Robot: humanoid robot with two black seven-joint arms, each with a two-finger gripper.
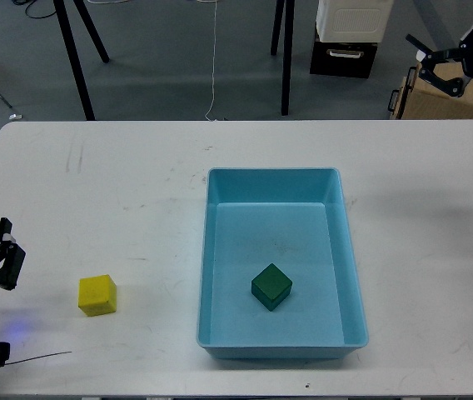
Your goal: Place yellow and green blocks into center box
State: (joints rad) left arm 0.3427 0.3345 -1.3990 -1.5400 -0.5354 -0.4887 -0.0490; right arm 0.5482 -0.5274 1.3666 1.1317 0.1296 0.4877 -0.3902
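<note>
The green block (271,286) lies inside the blue box (211,250) at the table's center, toward its near half. The yellow block (97,295) sits on the white table, left of the box. My left gripper (3,250) is low at the far left edge, left of the yellow block and apart from it; its fingers look spread and empty. My right gripper (436,63) is raised at the top right, beyond the table's far edge, open and empty.
The white table (120,192) spans the view. Beyond its far edge stand black tripod legs (77,58), a wooden cabinet (453,87) and a white-and-black case (349,33). A small blue light (12,340) glows near the front left.
</note>
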